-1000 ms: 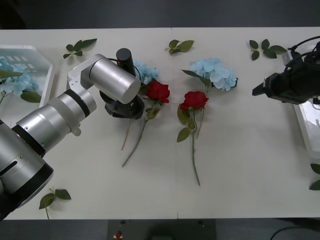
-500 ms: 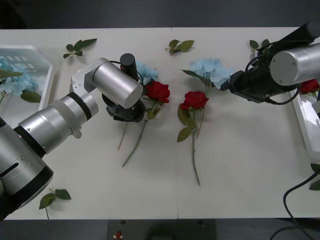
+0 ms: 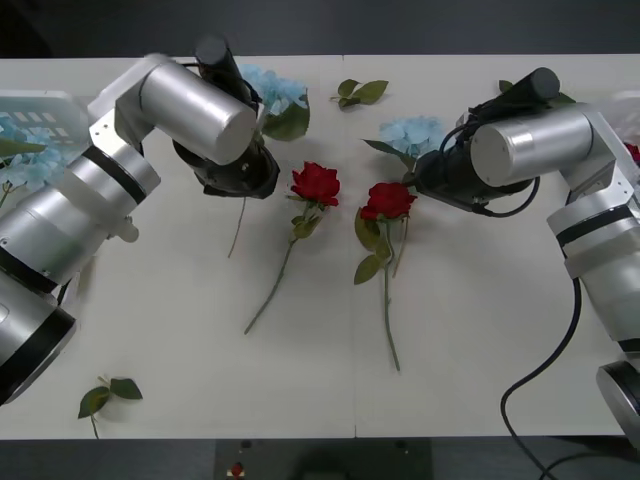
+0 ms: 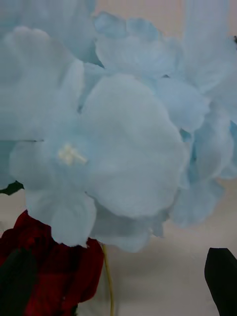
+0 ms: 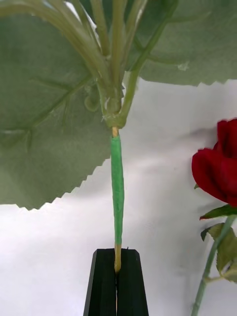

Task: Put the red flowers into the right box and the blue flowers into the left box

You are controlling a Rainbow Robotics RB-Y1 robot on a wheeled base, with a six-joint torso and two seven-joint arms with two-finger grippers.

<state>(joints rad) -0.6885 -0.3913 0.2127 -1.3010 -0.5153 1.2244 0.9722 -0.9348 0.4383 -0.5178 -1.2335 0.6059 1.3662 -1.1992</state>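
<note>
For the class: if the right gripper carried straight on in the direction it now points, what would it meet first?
Most likely the blue hydrangea head, which sits directly ahead of the right gripper at very close range. The red rose lies just beside that line; depth is hard to judge.

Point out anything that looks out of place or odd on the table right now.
Nothing looks damaged or spilled. The left gripper is shut on the stem of a blue flower. The right gripper hovers at another blue flower, though two red flowers lie loose mid-table.
</note>
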